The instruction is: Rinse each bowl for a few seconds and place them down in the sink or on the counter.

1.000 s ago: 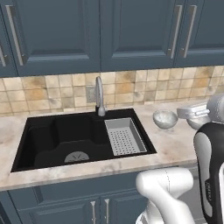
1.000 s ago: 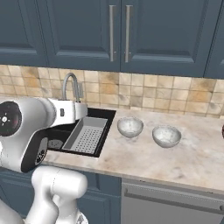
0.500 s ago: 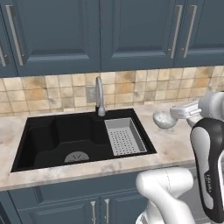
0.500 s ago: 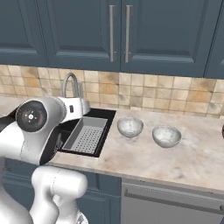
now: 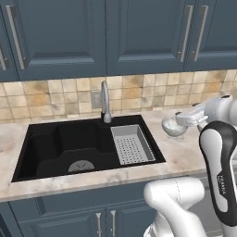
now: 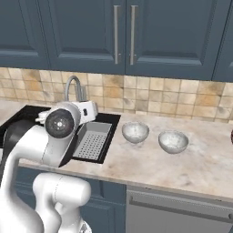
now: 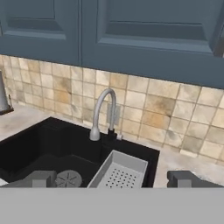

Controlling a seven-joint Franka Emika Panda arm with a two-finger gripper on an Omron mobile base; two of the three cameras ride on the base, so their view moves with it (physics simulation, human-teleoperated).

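Two speckled grey-white bowls stand upright on the beige counter (image 6: 195,168), right of the sink: one (image 6: 135,132) nearer the basin, one (image 6: 173,142) further right. From the left base view one bowl (image 5: 170,127) shows partly behind my hand. My gripper (image 5: 181,121) hovers in the air left of both bowls, pointing toward the black sink (image 5: 55,143). In the hand view the gripper (image 7: 113,179) is open and holds nothing, and it faces the silver faucet (image 7: 105,114) and the basin (image 7: 39,144).
A grey perforated tray (image 5: 132,144) lies in the right part of the sink, with a round drain (image 5: 81,165) to its left. The tiled wall and blue cabinets rise behind. My arm's elbow (image 6: 59,124) stands in front of the basin in the right base view.
My hand has swung left toward the sink, and the elbow has shifted with it. The gripper stays open. Both bowls have not moved.
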